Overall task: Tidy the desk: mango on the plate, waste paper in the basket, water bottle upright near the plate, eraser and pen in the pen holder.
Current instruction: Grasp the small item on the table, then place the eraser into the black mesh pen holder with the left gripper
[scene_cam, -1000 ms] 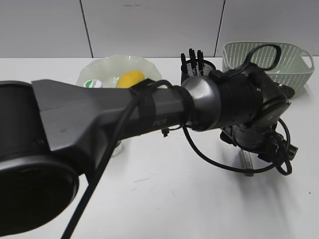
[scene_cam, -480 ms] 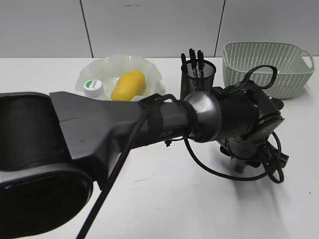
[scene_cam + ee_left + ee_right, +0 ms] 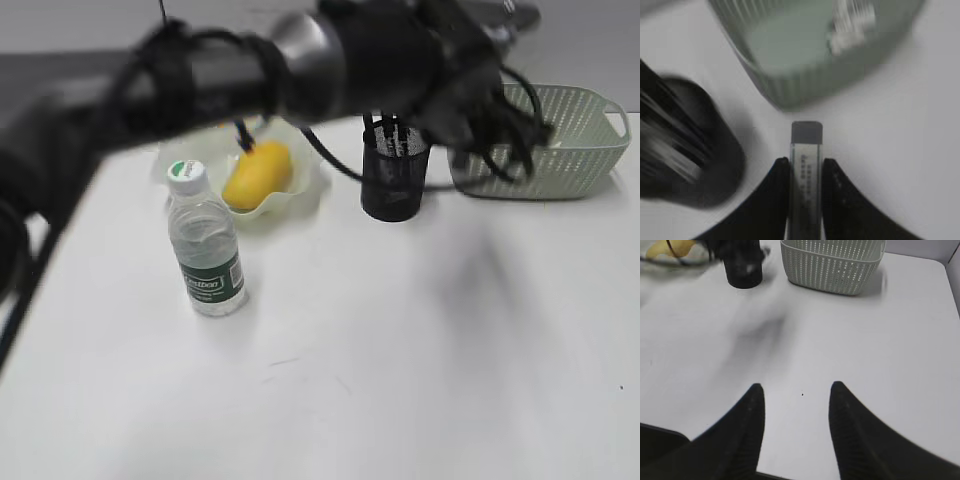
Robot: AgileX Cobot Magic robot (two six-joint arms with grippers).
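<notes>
Lifted my left hand (image 3: 806, 175) off the desk (image 3: 400, 380), now pinching the eraser (image 3: 806, 150) by the pen holder (image 3: 395, 175); mango (image 3: 256, 172) plated, bottle (image 3: 205, 245) upright.

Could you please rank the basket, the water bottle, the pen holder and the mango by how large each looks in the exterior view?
1. basket, partly hidden by the arm
2. water bottle, though it stands nearer the camera
3. pen holder
4. mango, close to the holder in apparent size, so that order is unsure

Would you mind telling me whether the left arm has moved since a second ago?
Yes. The left arm has risen from low over the desk to above the pen holder.
</notes>
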